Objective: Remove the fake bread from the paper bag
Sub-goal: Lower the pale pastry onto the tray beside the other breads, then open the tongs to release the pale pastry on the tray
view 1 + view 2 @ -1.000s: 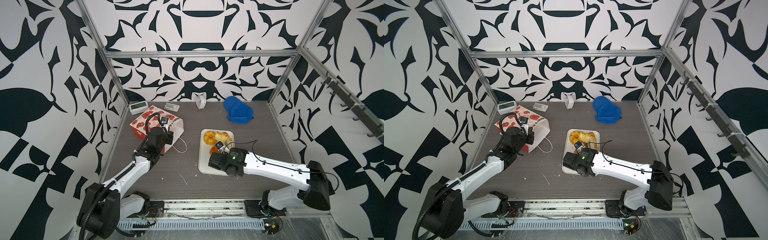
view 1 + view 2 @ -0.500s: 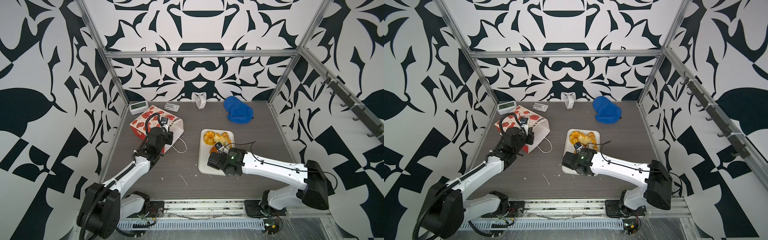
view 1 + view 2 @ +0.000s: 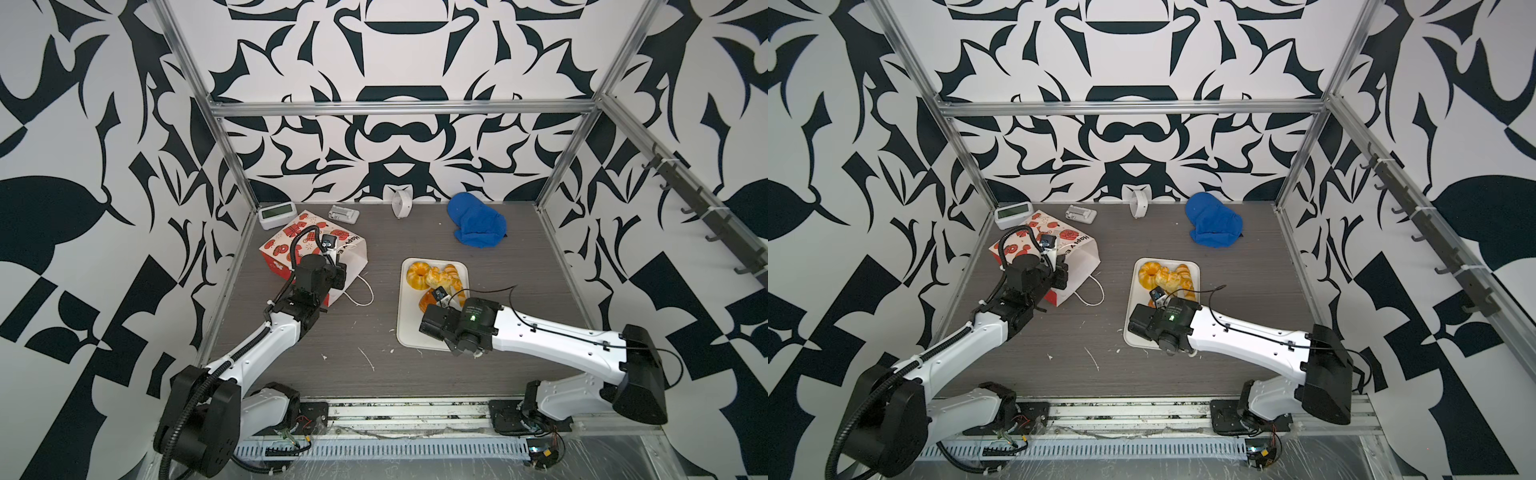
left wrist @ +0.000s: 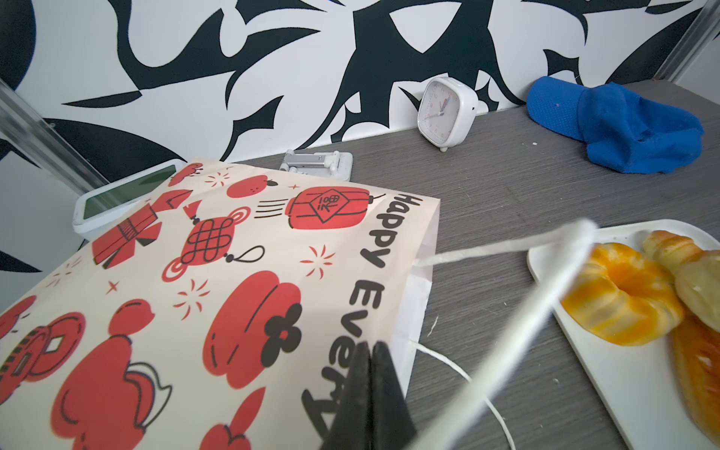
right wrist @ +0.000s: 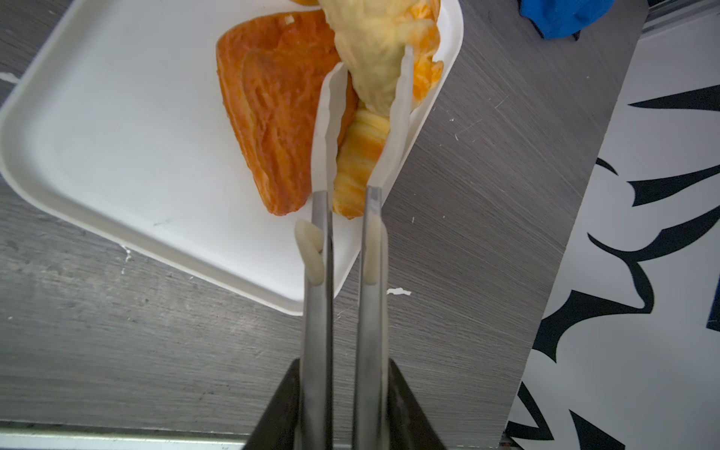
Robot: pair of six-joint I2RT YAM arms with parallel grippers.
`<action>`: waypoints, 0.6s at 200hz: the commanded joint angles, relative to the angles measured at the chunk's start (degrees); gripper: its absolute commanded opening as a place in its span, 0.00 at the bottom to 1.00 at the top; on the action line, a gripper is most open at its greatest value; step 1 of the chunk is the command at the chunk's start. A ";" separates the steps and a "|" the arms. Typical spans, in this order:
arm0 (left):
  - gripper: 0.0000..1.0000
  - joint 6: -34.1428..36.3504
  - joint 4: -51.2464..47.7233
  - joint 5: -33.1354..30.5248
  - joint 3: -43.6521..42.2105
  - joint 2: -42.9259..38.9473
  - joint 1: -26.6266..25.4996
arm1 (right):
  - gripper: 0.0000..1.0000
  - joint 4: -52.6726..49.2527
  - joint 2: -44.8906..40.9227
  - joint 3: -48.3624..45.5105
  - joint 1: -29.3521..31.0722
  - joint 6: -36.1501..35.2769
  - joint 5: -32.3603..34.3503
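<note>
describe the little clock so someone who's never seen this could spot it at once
Look along the back edge of the grey table. Near its middle stands the clock, between a flat white gadget and a blue cloth; it alone is upright, a rounded white square with a dial.

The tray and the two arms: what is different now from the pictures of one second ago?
One pastry on the tray has come down and a little to the left, so more of the striped roll at its right shows. The right end effector stays over the tray, its fingers on both sides of a pale pastry; whether it has let go I cannot tell. The left end effector stays shut at the rim of the bag. The bag, the clock and the blue cloth lie as before.
</note>
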 commanded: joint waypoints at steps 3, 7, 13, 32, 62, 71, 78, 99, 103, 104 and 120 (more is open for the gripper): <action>0.03 -0.63 1.26 0.47 -0.29 0.40 0.32 | 0.34 1.50 -3.11 -0.15 0.15 -0.01 -1.14; 0.03 -0.63 1.25 0.58 -0.29 0.35 0.34 | 0.34 1.50 -3.30 -0.02 0.15 -0.05 -1.14; 0.03 -0.63 1.22 0.55 -0.31 0.49 0.38 | 0.34 1.45 -3.59 0.22 0.15 -0.08 -1.11; 0.03 -0.63 1.14 0.46 -0.34 0.52 0.32 | 0.34 1.20 -4.69 1.19 0.15 -0.28 -0.02; 0.03 -0.63 1.04 0.45 -0.25 0.37 0.33 | 0.34 1.69 -5.91 2.57 0.10 -1.44 0.85; 0.03 -0.63 0.99 0.39 -0.27 0.35 0.32 | 0.34 1.76 -5.99 2.94 0.17 -1.81 1.40; 0.03 -0.63 0.90 0.37 -0.20 0.38 0.31 | 0.33 1.92 -6.04 3.27 0.23 -2.22 1.83; 0.03 -0.65 0.68 0.32 -0.22 0.27 0.31 | 0.32 3.29 -6.61 3.94 1.31 -3.65 4.41; 0.03 -0.64 0.63 0.35 -0.12 0.25 0.32 | 0.32 3.57 -6.72 4.09 1.33 -3.96 4.73; 0.03 -0.64 0.61 0.31 -0.11 0.21 0.32 | 0.32 3.64 -6.74 4.15 1.36 -4.00 4.74; 0.03 -0.63 0.34 0.22 0.03 0.29 0.31 | 0.32 3.93 -6.65 4.50 1.34 -4.91 5.08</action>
